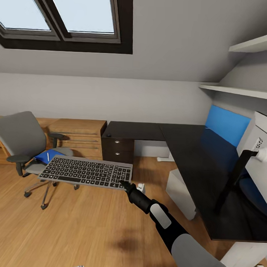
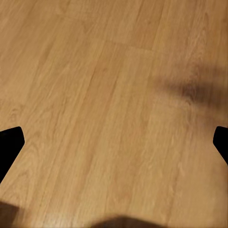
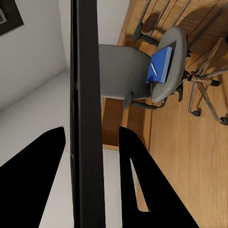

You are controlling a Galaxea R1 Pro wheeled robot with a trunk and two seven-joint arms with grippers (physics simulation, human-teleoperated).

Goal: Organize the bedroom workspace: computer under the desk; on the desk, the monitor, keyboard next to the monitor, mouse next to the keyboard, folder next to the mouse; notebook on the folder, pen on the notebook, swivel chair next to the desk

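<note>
My right gripper [image 1: 122, 184] is shut on the right end of the grey-framed keyboard [image 1: 85, 172], holding it flat in the air above the wood floor. In the right wrist view the keyboard [image 3: 88, 95] runs edge-on between the black fingers [image 3: 137, 180]. The grey swivel chair [image 1: 26, 140] stands at the left, with the blue folder [image 1: 45, 156] and the pale pen [image 1: 48, 157] on its seat. The black desk [image 1: 195, 151] is at the right, carrying the white-backed monitor [image 1: 261, 141]. My left gripper [image 2: 114, 142] hangs open over bare floor. The notebook is out of view; the mouse is on the black drawer unit.
A black drawer unit [image 1: 118, 146] with silver knobs stands beside the desk, next to low light-wood shelving [image 1: 81, 137]. A white box [image 1: 180, 190] sits on the floor under the desk. White shelves [image 1: 244, 91] hang above the desk. Open floor lies between chair and desk.
</note>
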